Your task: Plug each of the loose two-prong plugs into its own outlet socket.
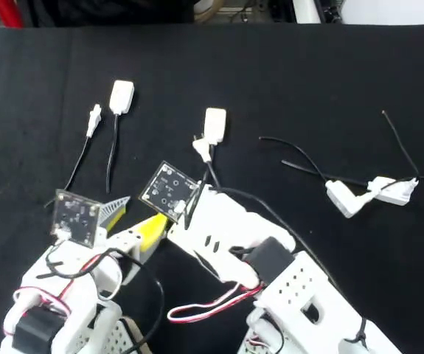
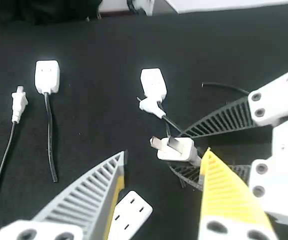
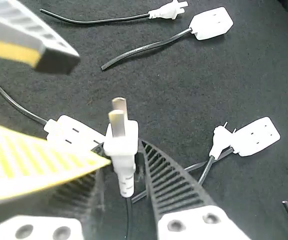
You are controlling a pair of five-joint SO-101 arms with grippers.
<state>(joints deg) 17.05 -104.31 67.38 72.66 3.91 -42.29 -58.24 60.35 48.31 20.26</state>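
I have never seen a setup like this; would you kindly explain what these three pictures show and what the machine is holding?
Two small robot arms sit at a black table. One picture looks down from above; the other two come from cameras on the arms' wrists. The right hand grips a white two-prong plug. The left hand is open, with a white socket between its fingers. Farther out lie a thin plug beside a corded socket, and a small plug next to a second socket.
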